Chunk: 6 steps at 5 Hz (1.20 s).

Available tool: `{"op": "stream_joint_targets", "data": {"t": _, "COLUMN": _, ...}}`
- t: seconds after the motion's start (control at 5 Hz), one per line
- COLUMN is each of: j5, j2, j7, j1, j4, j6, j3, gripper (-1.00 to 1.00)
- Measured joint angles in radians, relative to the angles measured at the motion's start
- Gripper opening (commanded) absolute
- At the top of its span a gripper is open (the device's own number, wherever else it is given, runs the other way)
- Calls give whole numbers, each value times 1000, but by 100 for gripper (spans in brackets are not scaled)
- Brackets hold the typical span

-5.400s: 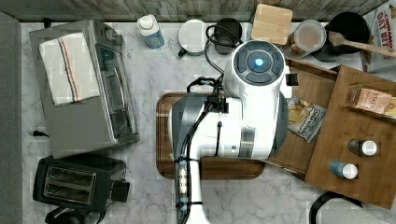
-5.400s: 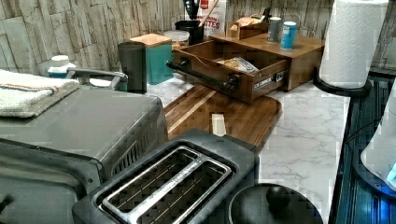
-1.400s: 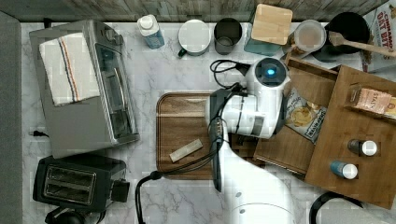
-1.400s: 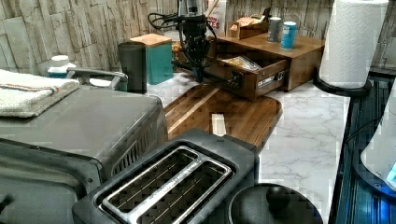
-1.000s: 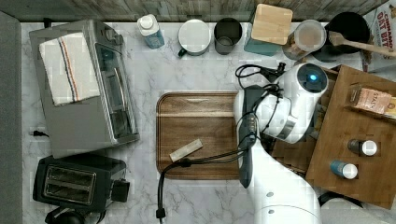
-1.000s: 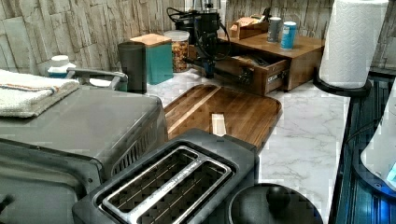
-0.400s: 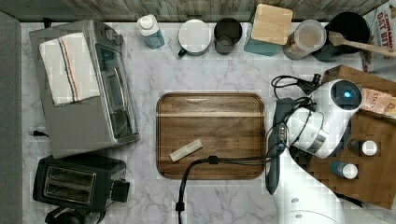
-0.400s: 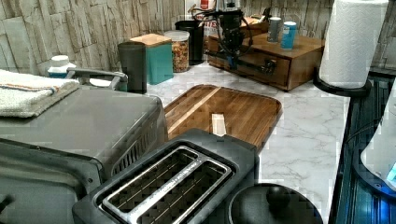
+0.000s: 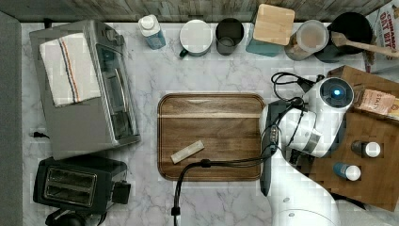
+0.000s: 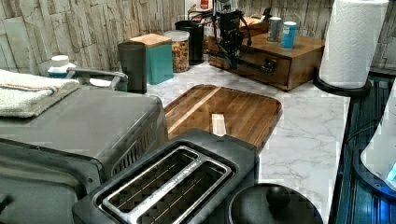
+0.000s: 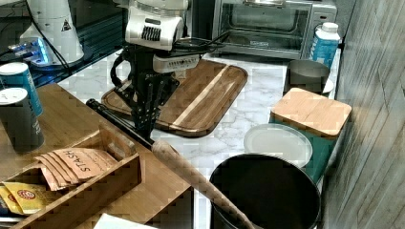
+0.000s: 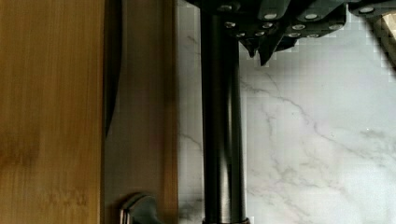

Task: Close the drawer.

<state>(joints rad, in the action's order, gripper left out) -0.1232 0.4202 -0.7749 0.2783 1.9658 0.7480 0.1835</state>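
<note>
The medium-brown wooden drawer (image 10: pixel 256 63) sits pushed into its wooden cabinet (image 10: pixel 299 51) at the far end of the white marble worktop (image 9: pixel 216 89). In the left view its front looks flush or very nearly flush with the cabinet face, its long dark metal bar handle (image 12: pixel 223 140) standing just off that front.

The black end effector (image 11: pixel 144 125) of the white robot arm (image 9: pixel 324 117) hangs tip-down right at this handle, on the worktop side of it. In the wrist view the fingertips (image 12: pixel 261 46) appear drawn close together beside the bar and grip nothing, though whether they touch it cannot be told.

The handle runs lengthwise along the drawer front, and the drawer lies from the end effector toward the cabinet, away from the dark rounded-corner wooden serving board (image 9: pixel 211 136). Any remaining push would therefore go square to the bar, straight into the cabinet. From the left view, little or no travel seems left, so the task looks all but finished.

2 small white-capped bottles (image 10: pixel 282 31) stand on the cabinet top.
</note>
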Motion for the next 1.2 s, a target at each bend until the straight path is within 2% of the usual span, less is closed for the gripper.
{"op": "stream_joint_targets", "data": {"t": 1.2, "j5": 1, "j2": 0, "j7": 0, "j1": -23, "j4": 10, "j6": 19, "j3": 22, "gripper": -100}}
